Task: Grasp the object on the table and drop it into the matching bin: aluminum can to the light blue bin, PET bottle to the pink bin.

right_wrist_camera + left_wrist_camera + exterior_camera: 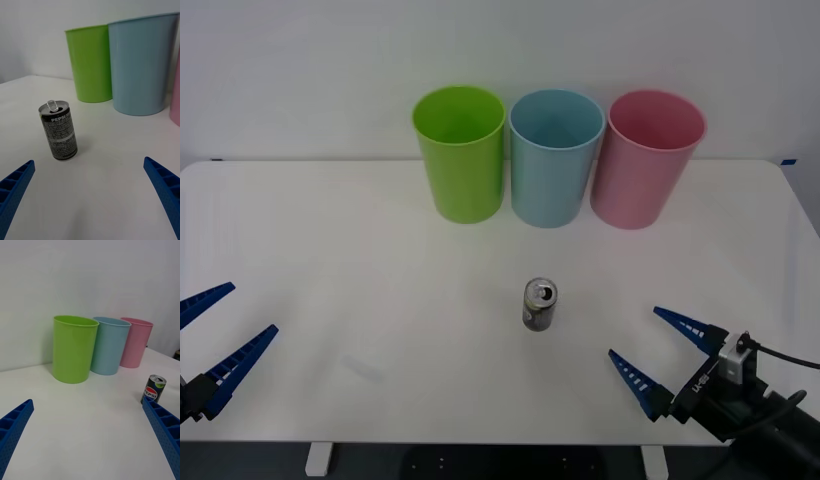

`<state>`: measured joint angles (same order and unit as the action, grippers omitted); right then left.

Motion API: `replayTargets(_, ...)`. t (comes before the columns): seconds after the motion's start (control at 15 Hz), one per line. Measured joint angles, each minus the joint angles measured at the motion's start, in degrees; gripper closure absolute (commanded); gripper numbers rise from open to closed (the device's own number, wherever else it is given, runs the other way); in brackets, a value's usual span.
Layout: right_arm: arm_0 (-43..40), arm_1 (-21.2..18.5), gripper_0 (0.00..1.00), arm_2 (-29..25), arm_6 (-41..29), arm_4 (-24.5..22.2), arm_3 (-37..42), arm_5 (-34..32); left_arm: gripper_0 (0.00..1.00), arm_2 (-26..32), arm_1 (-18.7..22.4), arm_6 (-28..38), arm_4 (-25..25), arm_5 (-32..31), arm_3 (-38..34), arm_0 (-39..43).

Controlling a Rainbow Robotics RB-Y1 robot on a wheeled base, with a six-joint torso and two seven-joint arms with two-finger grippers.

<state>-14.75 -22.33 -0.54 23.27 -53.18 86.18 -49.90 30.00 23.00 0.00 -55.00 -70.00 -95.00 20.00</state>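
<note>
Standing left of right gripper (pixel 638 345): can (pixel 539 304)

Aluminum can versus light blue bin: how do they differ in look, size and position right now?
The aluminum can is dark with a silver top; the light blue bin is plain pastel plastic. The can is far shorter than the bin. The can stands alone mid-table; the bin stands in a row between a green bin and a pink bin. Both stand upright.
</note>
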Motion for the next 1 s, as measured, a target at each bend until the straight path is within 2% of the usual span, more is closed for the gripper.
replayTargets(0.53,2.5,0.9,0.00,7.0,2.0,0.0,0.0,7.0,0.00,0.0,0.0,0.0,0.0,0.0,0.0,0.0)
replayTargets(1.0,4.0,3.4,0.00,10.1,3.0,-2.4,0.0,11.7,0.00,0.0,0.0,0.0,0.0,0.0,0.0,0.0)
